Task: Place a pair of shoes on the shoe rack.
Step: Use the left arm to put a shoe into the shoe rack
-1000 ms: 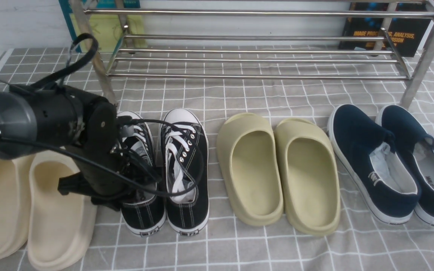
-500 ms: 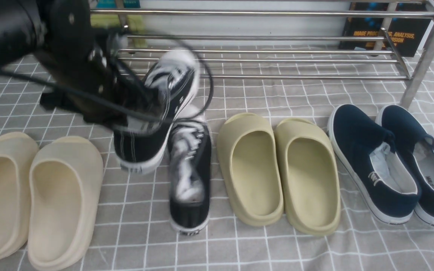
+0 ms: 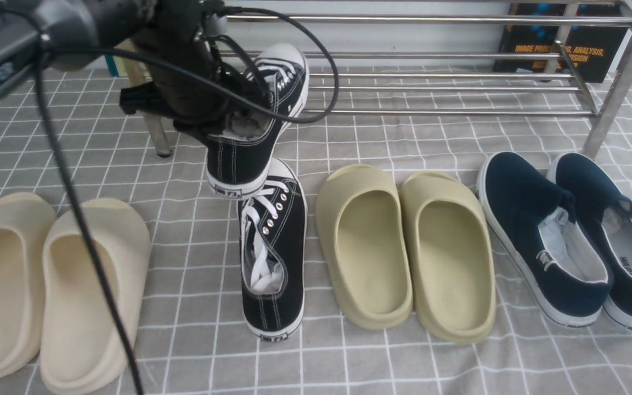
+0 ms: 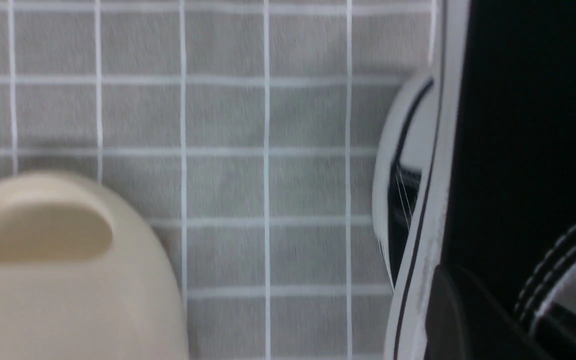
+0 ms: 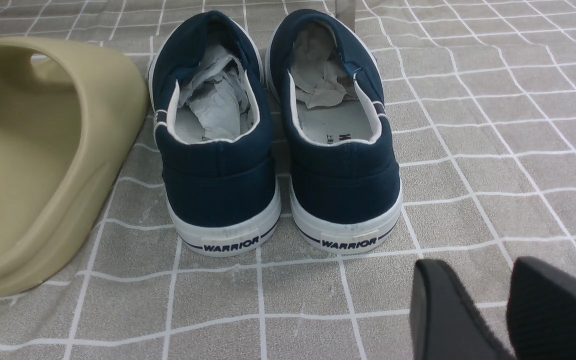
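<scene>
My left gripper [image 3: 223, 118] is shut on the side wall of one black sneaker [image 3: 255, 120] and holds it in the air, toe cap tilted up toward the low bars of the silver shoe rack [image 3: 431, 88]. In the left wrist view the held sneaker [image 4: 518, 125] fills one side. The other black sneaker [image 3: 272, 247] lies on the checked cloth, its toe under the held one's heel. My right gripper [image 5: 473, 270] is open and empty, low over the cloth on the near side of the navy slip-ons.
Two cream slides [image 3: 47, 285] lie at the left, one also in the left wrist view [image 4: 68, 270]. Two olive slides [image 3: 404, 247] lie in the middle and navy slip-ons [image 3: 568, 236] at the right, in front of the rack's right leg [image 3: 618, 82].
My left gripper has lifted one sneaker off the cloth and carried it up and forward toward the rack. The other sneaker stays on the cloth, slightly shifted.
</scene>
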Robot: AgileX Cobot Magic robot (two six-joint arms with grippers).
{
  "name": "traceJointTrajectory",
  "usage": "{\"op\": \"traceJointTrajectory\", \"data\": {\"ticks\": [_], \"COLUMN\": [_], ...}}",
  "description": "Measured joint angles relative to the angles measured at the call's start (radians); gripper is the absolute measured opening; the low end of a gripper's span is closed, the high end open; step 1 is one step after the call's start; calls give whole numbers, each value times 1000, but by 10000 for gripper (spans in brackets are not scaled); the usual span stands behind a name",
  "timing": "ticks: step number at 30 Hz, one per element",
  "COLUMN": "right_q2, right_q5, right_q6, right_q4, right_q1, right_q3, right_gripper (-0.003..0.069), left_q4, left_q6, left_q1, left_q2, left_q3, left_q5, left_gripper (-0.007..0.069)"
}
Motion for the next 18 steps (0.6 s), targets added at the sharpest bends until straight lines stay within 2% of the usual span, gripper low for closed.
{"op": "traceJointTrajectory", "data": {"ticks": [10, 12, 18], "right_q2": [0, 0, 0], "right_q5": [0, 0, 0], "right_q6": [0, 0, 0], "right_q4": [0, 0, 0], "right_q1": [0, 0, 0], "right_q3": [0, 0, 0], "right_gripper": [239, 239, 239], "left_q4": [-59, -74, -86], "left_q6": [-36, -29, 0], "left_q1": [120, 156, 169], "left_q2": [147, 183, 242], "left_q3": [-203, -248, -306], "left_q5": [-12, -55, -147], "left_gripper": [-13, -13, -13]}}
